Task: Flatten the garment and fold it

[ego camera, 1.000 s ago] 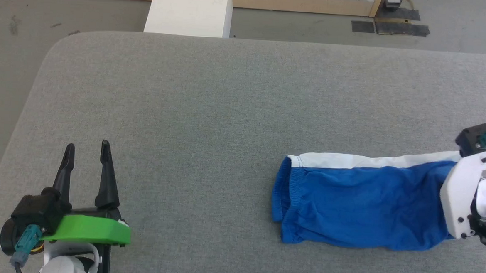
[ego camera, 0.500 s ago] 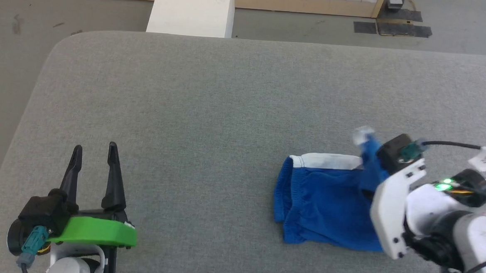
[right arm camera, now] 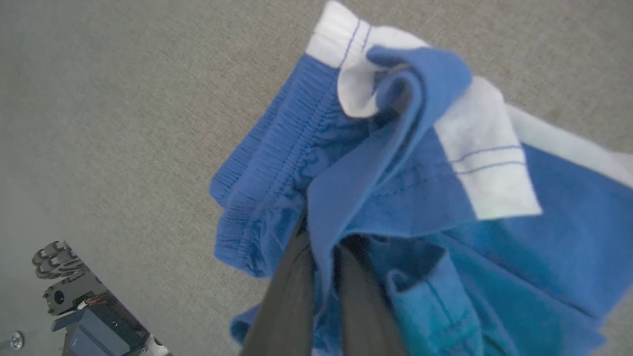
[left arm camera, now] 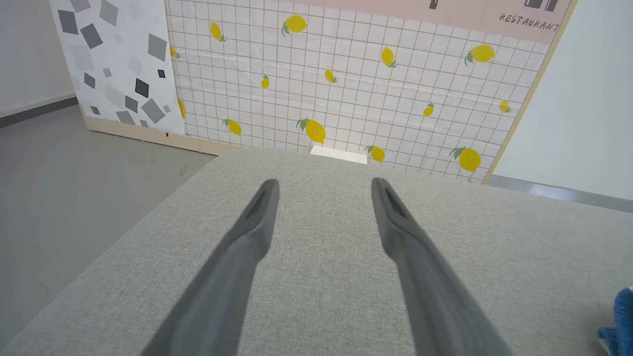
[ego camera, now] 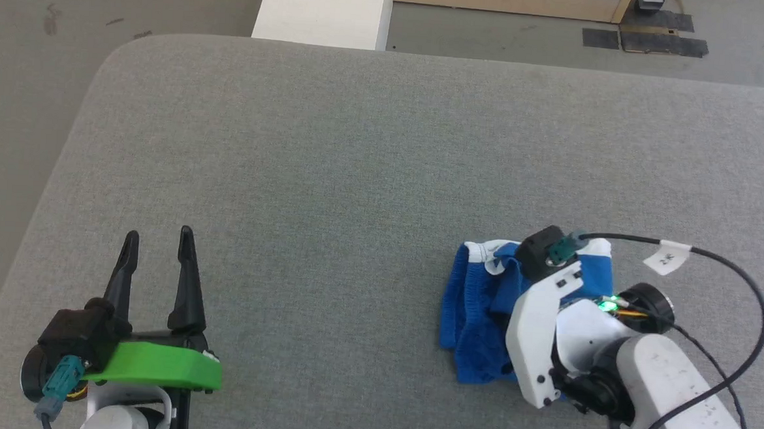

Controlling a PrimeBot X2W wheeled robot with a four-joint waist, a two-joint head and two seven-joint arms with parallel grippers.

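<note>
The garment (ego camera: 475, 311), bright blue shorts with a white side stripe, lies bunched on the right of the grey table (ego camera: 359, 141). Its leg end is drawn over toward the gathered waistband. My right arm's white wrist plate (ego camera: 539, 327) hangs right above it and hides the middle of the cloth. In the right wrist view, my right gripper (right arm camera: 321, 237) is shut on a fold of the blue garment (right arm camera: 277, 188) near the hem. My left gripper (ego camera: 158, 235) rests open over bare table at the lower left, far from the shorts. In the left wrist view, the left gripper (left arm camera: 324, 185) holds nothing, and a blue corner of the garment (left arm camera: 618, 316) shows at the right edge.
A white block (ego camera: 324, 9) stands just beyond the table's far edge. Grey floor runs along the rounded left side of the table. A lemon-print wall panel (left arm camera: 346, 74) stands behind. The robot's base (right arm camera: 74, 306) shows below the table edge.
My right gripper has carried the leg end of the shorts leftward over the rest, toward the waistband, so the garment is now much shorter. The head camera shifted a little. The left arm has not moved.
</note>
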